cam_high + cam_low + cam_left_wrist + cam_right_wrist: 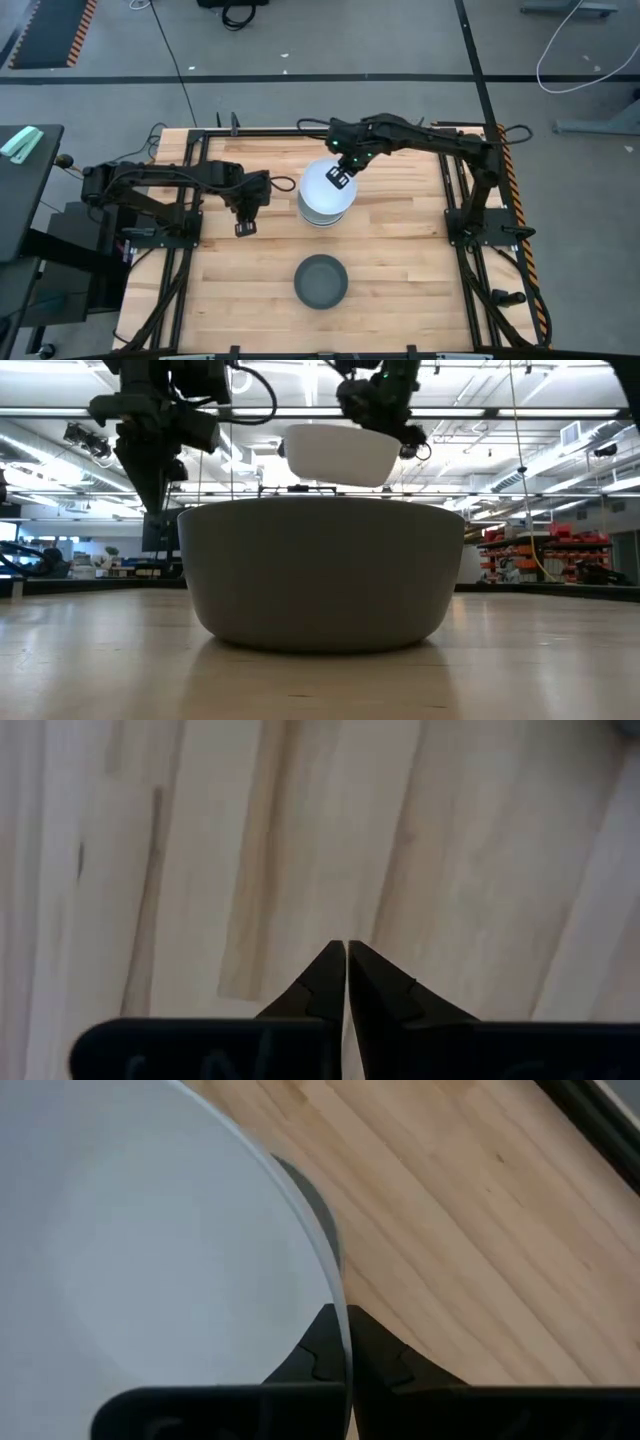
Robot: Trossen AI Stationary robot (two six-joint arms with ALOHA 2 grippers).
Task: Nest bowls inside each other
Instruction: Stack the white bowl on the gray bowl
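Hovering above a stack of bowls near the desk's far edge, a white bowl is pinched by the right gripper. The left gripper is closed, empty.

High cam: overhead, straight down, far enough to take in the whole desk plus surrounding floor. Low cam: at desk-top level, facing across into the room, very close to a dark grey bowl that fills mid-frame; same bowl sits near the desk's front edge in the high view. Left wrist cam: looks down past its own jaws, close to bare wood. Right wrist cam: very close on a white bowl, also seen by high & low cams.
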